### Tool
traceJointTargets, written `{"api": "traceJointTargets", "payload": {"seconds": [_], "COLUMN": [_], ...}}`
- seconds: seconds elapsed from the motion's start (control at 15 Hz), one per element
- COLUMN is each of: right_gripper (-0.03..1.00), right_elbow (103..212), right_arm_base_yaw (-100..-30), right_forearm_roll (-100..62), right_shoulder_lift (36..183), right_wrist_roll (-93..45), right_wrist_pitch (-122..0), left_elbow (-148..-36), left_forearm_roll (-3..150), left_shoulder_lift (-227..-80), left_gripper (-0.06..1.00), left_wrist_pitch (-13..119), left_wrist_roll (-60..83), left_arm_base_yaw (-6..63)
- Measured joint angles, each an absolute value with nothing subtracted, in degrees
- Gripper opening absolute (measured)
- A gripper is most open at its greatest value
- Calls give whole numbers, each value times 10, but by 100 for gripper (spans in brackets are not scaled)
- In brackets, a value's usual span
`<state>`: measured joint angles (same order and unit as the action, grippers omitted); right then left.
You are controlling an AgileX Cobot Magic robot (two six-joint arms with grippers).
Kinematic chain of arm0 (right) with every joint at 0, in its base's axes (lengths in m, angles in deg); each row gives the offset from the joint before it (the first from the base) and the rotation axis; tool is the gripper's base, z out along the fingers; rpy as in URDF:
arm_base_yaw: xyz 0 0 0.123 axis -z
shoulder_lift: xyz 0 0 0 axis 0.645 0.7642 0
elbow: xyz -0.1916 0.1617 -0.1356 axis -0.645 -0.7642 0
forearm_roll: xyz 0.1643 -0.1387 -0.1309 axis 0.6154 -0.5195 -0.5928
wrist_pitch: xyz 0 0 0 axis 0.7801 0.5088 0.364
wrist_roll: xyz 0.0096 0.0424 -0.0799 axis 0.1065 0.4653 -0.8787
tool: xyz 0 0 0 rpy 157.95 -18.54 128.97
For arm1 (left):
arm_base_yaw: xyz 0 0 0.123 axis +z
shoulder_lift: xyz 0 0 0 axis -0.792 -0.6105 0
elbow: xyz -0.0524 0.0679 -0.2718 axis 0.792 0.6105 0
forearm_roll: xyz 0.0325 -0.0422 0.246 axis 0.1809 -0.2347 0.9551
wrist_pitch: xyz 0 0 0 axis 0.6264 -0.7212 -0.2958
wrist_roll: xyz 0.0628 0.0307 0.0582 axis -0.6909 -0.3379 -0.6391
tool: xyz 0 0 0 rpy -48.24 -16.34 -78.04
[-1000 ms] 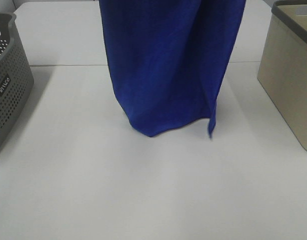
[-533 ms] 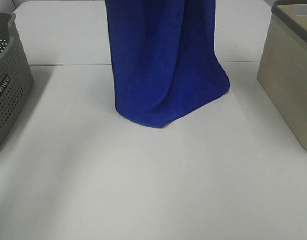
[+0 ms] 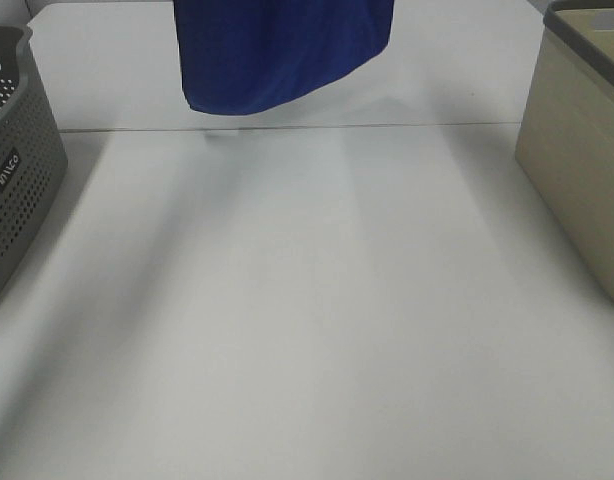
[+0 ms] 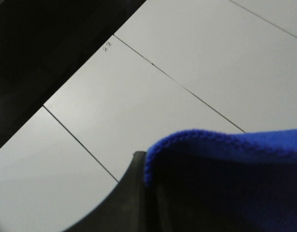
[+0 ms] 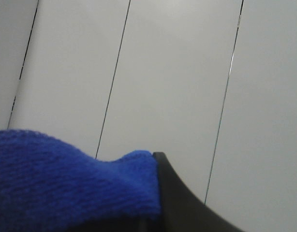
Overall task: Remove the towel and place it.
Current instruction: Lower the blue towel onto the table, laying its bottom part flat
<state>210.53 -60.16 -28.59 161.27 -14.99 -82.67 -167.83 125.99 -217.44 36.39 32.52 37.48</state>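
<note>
The royal-blue towel hangs in the air at the top middle of the exterior high view, and its lower edge is well above the white table. Its upper part and both grippers are cut off by the top edge there. In the left wrist view the towel's hemmed edge fills the left gripper beside one dark finger. In the right wrist view the towel is bunched in the right gripper against a dark finger. The tag does not show.
A grey perforated basket stands at the table's left edge. A beige bin with a grey rim stands at the right edge. A seam runs across the table below the towel.
The towel has risen sharply. Its lower edge hung low over the table a second ago and is now near the top of the view, shifted a little left.
</note>
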Motion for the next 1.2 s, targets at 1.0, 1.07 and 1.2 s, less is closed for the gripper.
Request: {"api": "traceJointTargets", "payload": {"seconds": [1.0, 1.07, 1.2], "right_gripper": [2, 2, 2], "right_elbow": [2105, 2104, 2101], "right_arm_base_yaw": [-575, -575, -575], "right_forearm_roll": [-198, -195, -167], "right_shoulder_lift": [1473, 1467, 1433], "right_wrist_roll": [-144, -140, -119], "right_wrist_pitch": [-8, -5, 0], "left_elbow": [-1657, -1657, -1657], "left_forearm_roll": [1085, 1053, 1020], "left_shoulder_lift": [-2041, -2025, -2003], "left_gripper": [0, 0, 0], "left_wrist_pitch": [1163, 1180, 1186], "left_wrist_roll": [324, 323, 337], "left_arm_base_yaw": [216, 214, 214]}}
